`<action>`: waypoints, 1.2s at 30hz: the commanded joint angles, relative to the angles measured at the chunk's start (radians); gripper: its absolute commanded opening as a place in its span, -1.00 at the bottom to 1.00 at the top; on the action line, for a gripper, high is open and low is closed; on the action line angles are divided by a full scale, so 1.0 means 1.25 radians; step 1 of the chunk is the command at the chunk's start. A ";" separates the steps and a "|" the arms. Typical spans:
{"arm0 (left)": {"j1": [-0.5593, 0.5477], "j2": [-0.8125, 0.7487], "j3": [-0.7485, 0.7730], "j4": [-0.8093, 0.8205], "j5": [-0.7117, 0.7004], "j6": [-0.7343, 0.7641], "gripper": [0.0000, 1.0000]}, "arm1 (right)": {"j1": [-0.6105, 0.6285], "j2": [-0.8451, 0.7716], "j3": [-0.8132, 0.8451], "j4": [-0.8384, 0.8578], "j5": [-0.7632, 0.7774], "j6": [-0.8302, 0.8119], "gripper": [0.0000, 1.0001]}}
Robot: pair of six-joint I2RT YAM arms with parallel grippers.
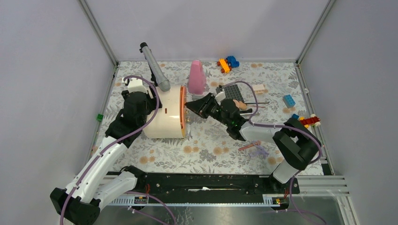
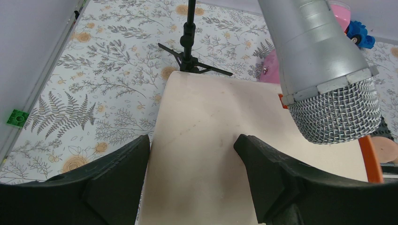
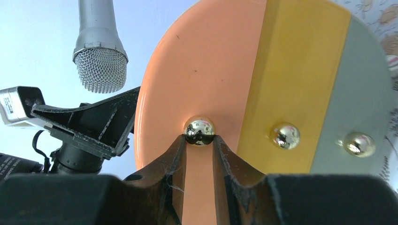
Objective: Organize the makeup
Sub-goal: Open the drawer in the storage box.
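A small green brick lies at the far left edge of the floral tabletop. The left claw stands part-open over the cream case. One finger is at the case's left edge and the other lies over its top. Whether they press on it I cannot tell. A grey microphone hangs above the case.

The case's front panel is striped orange, yellow and grey-green, with three gold knobs. The right claw is closed onto the gold knob on the orange stripe, a fingertip touching each side.

Behind that claw stands a tall pink cone bottle, with toy bricks and a dark studded plate to its right.

As for the makeup, a peach piece shows behind the right wrist, half hidden. A slim pink stick lies on the tabletop just in front of the right forearm, well apart from the case.
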 commanded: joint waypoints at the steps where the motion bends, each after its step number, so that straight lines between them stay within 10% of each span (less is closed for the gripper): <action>1: 0.002 0.008 0.018 -0.028 0.015 0.010 0.51 | -0.016 -0.123 -0.044 -0.096 0.093 -0.082 -0.75; 12: 0.002 0.011 0.018 -0.028 0.017 0.011 0.52 | -0.067 -0.287 -0.103 -0.287 0.190 -0.150 -0.69; 24: 0.002 0.012 0.018 -0.028 0.017 0.011 0.52 | -0.066 -0.324 -0.060 -0.389 0.200 -0.265 0.33; 36: 0.002 0.010 0.018 -0.028 0.018 0.011 0.52 | -0.028 -0.316 0.031 -0.389 0.129 -0.440 0.73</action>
